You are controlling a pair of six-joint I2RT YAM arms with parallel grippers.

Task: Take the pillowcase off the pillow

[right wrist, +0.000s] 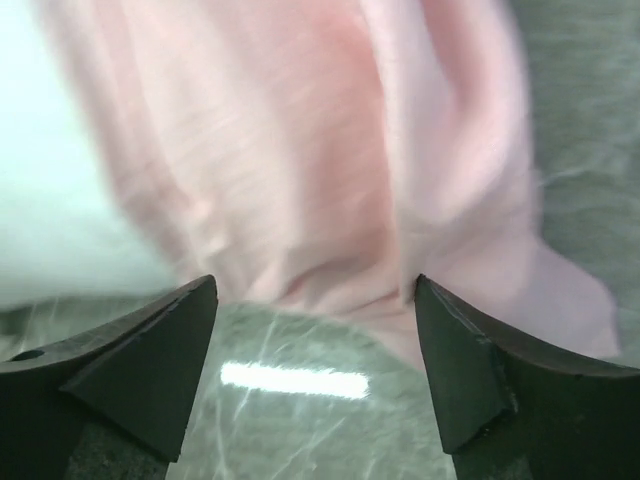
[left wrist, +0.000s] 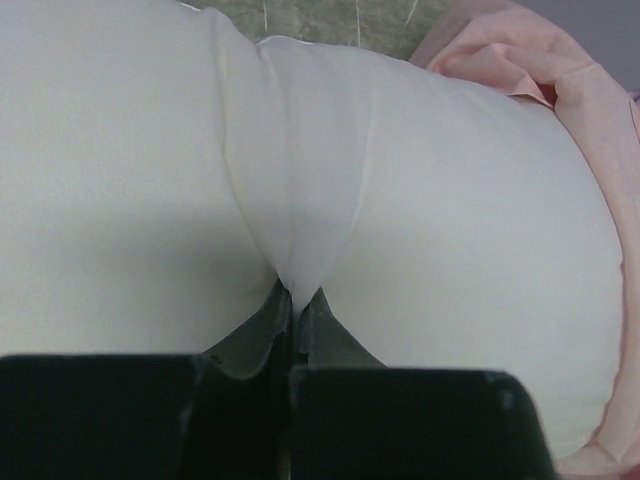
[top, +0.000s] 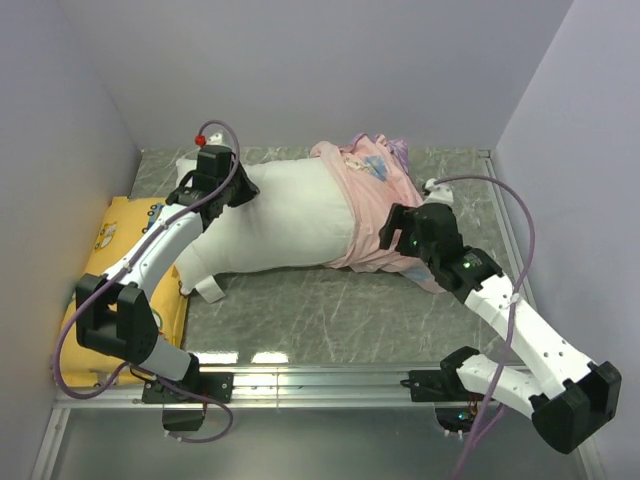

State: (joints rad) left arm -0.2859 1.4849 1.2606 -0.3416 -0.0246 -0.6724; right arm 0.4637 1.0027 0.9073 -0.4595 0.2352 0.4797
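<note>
The white pillow (top: 285, 225) lies across the back of the table, its left two thirds bare. The pillowcase (top: 378, 205) is bunched, pale pink side out, over its right end, with a bit of print at the top. My left gripper (top: 243, 192) is shut on a pinch of the pillow's white cloth (left wrist: 295, 250) about the middle of its bare part; pink fabric (left wrist: 560, 90) shows at the upper right there. My right gripper (top: 388, 229) is open at the pillowcase's near edge. In the right wrist view the pink fabric (right wrist: 330, 150) lies just beyond the spread fingertips (right wrist: 195, 300), nothing between them.
A yellow cushion (top: 120, 250) printed with vehicles lies at the left under my left arm. The table top (top: 320, 310) is grey-green marble pattern, with walls on three sides and a metal rail (top: 320, 375) along the near edge.
</note>
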